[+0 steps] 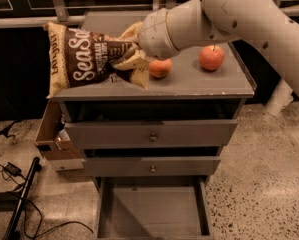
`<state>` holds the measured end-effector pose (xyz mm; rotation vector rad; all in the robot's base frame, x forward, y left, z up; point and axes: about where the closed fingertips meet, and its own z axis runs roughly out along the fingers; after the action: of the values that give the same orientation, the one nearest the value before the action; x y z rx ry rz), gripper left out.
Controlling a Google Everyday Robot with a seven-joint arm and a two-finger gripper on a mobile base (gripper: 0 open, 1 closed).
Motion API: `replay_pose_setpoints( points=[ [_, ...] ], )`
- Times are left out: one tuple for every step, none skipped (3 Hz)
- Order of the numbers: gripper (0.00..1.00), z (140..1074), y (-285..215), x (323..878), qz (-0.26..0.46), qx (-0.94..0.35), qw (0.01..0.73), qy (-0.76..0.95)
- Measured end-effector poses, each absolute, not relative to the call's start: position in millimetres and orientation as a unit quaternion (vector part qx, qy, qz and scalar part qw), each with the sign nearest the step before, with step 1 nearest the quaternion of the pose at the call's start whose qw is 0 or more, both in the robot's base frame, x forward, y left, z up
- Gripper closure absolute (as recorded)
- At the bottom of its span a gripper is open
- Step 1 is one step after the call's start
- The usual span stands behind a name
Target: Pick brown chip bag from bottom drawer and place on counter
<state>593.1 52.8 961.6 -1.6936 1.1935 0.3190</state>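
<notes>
Hand [130, 58] was clamped on the bag's [84, 59] right end. Bag hung over the bench's [204, 81] left side, past its edge; contact unclear. Bottom drawer [149, 211] was open. An orange [160, 67] lay just beside the hand, an apple [211, 57] further right.
</notes>
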Motion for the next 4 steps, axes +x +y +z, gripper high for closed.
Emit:
replay_pose_setpoints(
  points=[
    [1.0, 966, 61, 632, 0.112, -0.706, 0.487, 0.501],
    [1.0, 973, 72, 672, 0.1, -0.71, 0.484, 0.502],
    [1.0, 970, 78, 708, 0.098, -0.705, 0.486, 0.508],
    [1.0, 962, 83, 736, 0.099, -0.701, 0.485, 0.513]
  ],
)
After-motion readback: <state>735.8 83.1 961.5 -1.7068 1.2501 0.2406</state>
